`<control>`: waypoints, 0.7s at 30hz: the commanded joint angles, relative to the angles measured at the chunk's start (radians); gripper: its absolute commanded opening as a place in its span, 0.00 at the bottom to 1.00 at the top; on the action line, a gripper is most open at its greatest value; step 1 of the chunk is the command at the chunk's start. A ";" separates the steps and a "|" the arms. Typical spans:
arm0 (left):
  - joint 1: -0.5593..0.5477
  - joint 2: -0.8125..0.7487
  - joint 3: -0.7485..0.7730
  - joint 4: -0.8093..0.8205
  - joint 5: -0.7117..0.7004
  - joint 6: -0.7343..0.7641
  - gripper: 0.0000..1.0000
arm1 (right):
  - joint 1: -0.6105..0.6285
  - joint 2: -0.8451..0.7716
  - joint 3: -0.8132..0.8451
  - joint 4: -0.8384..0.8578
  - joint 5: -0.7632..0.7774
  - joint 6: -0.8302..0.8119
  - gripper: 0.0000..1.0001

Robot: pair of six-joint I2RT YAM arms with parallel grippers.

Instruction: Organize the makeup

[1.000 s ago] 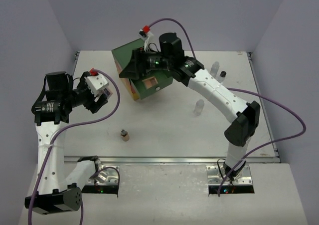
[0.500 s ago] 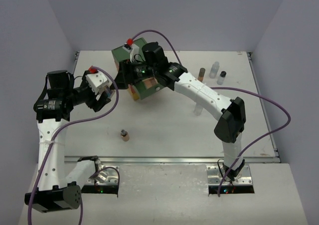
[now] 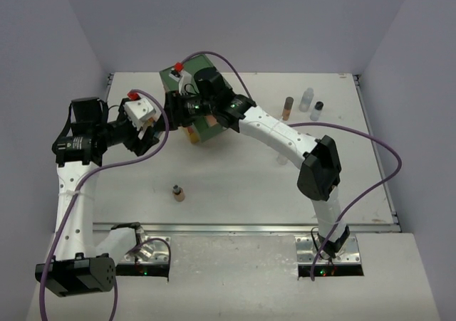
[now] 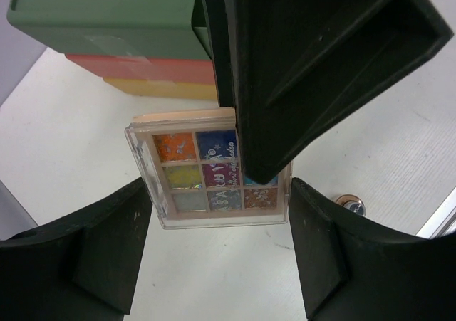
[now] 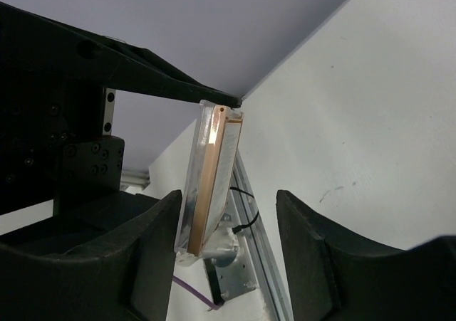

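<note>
Well in front of drawer box (image 4: 100, 11): lone tan bottle (image 3: 178, 193). Just front-left of box: multicoloured palette (image 4: 192, 175), off the table, clamped edge to edge in partly open left gripper (image 3: 148, 134). Around it: right gripper (image 5: 228, 221), jaws partly apart, gap on one side. Well right of box: three small bottles (image 3: 307, 99).

The table (image 3: 235, 186) is viewed from afar, from above and behind the arm bases. Each wrist view is taken close behind its claw, left claw (image 4: 219, 193) and right claw (image 5: 229, 200), facing out between the fingers. The multicoloured palette (image 4: 206, 171) between both claws is shared: face-on in one view, edge-on in the other.
</note>
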State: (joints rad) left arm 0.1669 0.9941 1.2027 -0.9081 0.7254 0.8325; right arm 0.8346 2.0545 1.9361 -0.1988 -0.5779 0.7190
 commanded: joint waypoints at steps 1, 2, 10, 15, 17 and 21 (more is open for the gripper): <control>0.006 0.005 -0.009 0.057 0.008 -0.003 0.00 | 0.015 0.032 0.052 0.076 -0.014 0.038 0.53; 0.006 0.004 -0.011 0.061 0.006 -0.004 0.00 | 0.016 0.033 0.051 0.080 -0.012 0.042 0.49; 0.006 -0.017 -0.033 0.057 0.001 0.004 0.11 | 0.020 -0.006 -0.010 0.107 0.027 0.009 0.01; 0.006 -0.021 -0.032 0.066 -0.009 -0.006 0.90 | 0.008 -0.059 -0.061 0.079 0.066 -0.037 0.00; 0.006 -0.027 -0.030 0.080 -0.015 -0.030 1.00 | -0.012 -0.100 -0.109 0.076 0.092 -0.042 0.00; 0.007 -0.036 -0.019 0.092 -0.030 -0.086 1.00 | -0.085 -0.231 -0.243 0.071 0.160 -0.063 0.00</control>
State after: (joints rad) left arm 0.1669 0.9888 1.1660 -0.8637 0.6910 0.8070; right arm 0.8284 1.9948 1.7836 -0.1650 -0.5005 0.7109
